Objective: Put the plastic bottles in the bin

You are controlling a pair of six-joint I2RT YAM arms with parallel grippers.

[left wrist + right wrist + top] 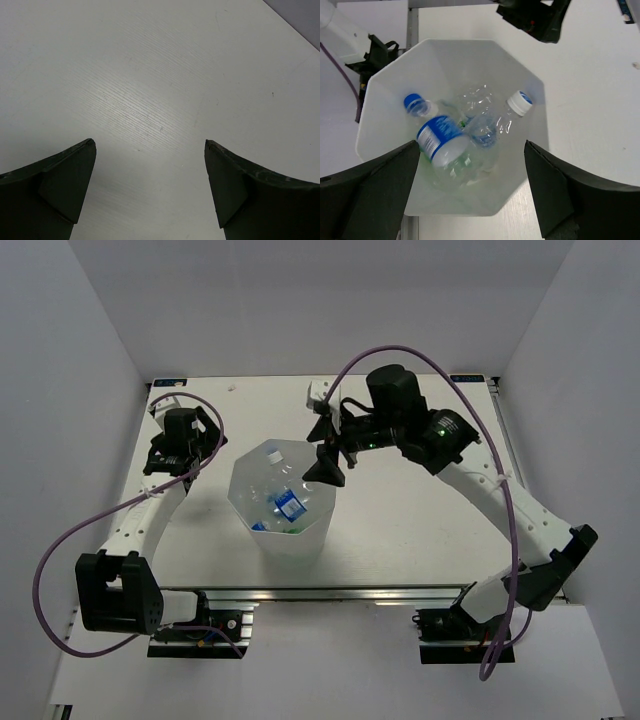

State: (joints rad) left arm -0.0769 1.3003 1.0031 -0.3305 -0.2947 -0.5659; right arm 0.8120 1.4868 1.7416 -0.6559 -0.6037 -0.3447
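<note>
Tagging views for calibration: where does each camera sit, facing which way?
Top external: above and behind, looking down at table; left arm and right arm show.
Left wrist: faces bare table; open left pincer frames it.
Right wrist: looks down into bin at bottles; open right pincer shows.
Shared: top and right wrist both see bin, bottles.

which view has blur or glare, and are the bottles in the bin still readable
right wrist: bin rim sharp, the blue-labelled bottle inside smeared, the right gripper's fingers dark and soft; left wrist: soft sheen on the table, left gripper's fingers nearly black; top external: even light, bottles small and hazy inside the bin.
</note>
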